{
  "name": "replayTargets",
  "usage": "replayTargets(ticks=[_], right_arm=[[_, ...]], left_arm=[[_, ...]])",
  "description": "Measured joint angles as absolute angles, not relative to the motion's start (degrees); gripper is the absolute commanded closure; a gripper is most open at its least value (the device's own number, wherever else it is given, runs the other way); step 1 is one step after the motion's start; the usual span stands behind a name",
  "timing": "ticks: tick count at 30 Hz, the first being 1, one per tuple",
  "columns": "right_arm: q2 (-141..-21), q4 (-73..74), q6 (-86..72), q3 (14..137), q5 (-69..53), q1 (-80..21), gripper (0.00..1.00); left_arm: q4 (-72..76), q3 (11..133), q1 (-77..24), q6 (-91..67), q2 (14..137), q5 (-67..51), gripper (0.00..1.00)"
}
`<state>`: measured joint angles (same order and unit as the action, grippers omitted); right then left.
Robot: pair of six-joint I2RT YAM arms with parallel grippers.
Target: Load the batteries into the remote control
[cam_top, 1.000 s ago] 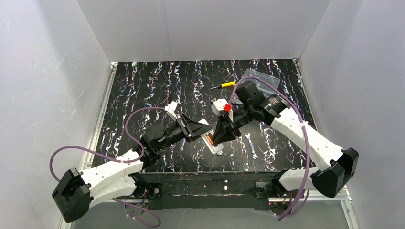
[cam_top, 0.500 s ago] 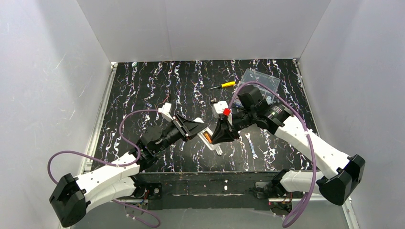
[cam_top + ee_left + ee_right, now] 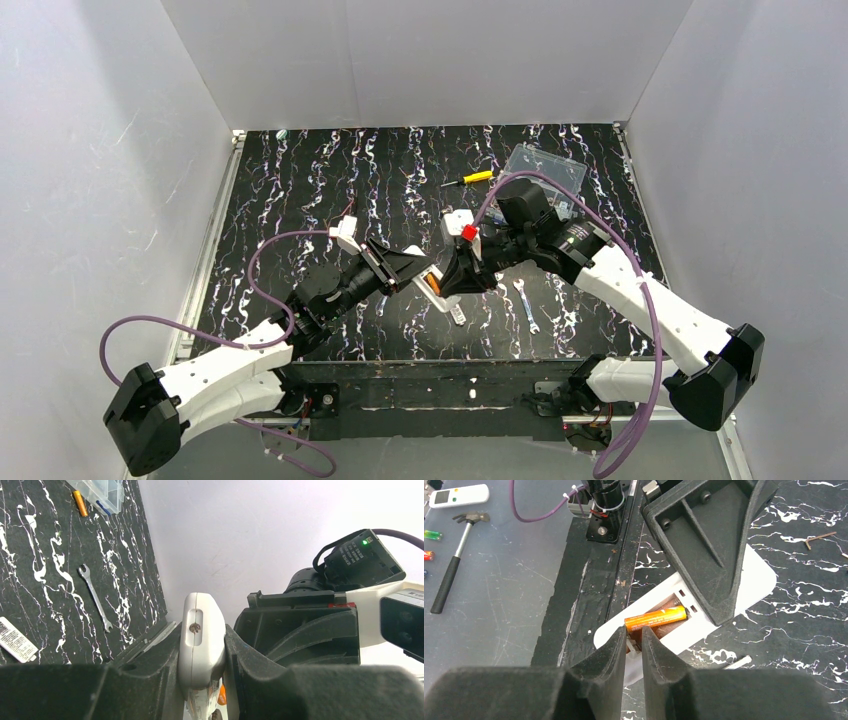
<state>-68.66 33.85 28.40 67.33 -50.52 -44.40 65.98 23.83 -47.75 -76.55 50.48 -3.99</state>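
- Step in hand, as I judge it: seating the first battery. The remote control sits near the middle of the surface with its back up. The left end effector clamps it across its front and back faces.
- One orange battery lies lengthwise in the open compartment. I cannot tell whether it is pressed fully home.
- The right end effector reaches in from 2 o'clock of the remote control in the overhead view. Its fingers are drawn narrow, with only a slim gap, and the tips are at the battery's 7 o'clock end. I cannot tell whether they pinch anything there.
- Next move, in my judgement: a light push to settle this battery, with the left grip kept steady. Then the right arm needs to travel out to 1 o'clock for the second battery and lay it in the free slot alongside.
- The left wrist view alone shows that second battery, on the surface just beside the clear box. It sees the remote control edge-on, so the compartment is hidden from it.
- The right wrist view alone looks into the compartment.
- The overhead view alone shows both arms meeting over the remote control, with a wrench at its 3 o'clock. There the seated battery is only an orange speck.
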Motion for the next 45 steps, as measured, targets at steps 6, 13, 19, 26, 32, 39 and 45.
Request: replayTargets(ticks=[6, 13, 19, 26, 32, 39, 45], right_arm=[[-68.86, 33.43, 28.27, 67.33, -50.04, -44.45, 0.75], [-68.99, 33.43, 28.25, 67.33, -49.82, -44.45, 0.74], [-68.93, 33.43, 28.27, 67.33, -49.78, -44.49, 0.74], [-67.59, 33.45, 28.32, 67.16, -49.17, -44.64, 0.74], [-66.48, 33.50, 28.29, 66.87, -49.04, -44.64, 0.74], [-65.14, 33.06, 26.83, 66.61, -48.53, -44.64, 0.67], [-60.27, 27.03, 19.66, 63.13, -44.40, -44.66, 0.59]], left_arm=[[65.82, 23.83, -47.75, -76.51, 50.54, -3.84, 1.00], [65.60, 23.83, -47.75, -76.47, 50.54, -3.77, 1.00], [65.63, 23.79, -47.75, -76.25, 50.52, -3.79, 1.00], [65.69, 23.27, -47.77, -75.77, 49.41, -3.84, 1.00], [65.84, 23.09, -47.81, -75.50, 48.93, -3.90, 1.00], [66.50, 22.96, -47.81, -74.56, 48.93, -3.88, 1.00], [68.10, 22.39, -47.81, -71.92, 48.29, -3.88, 1.00]])
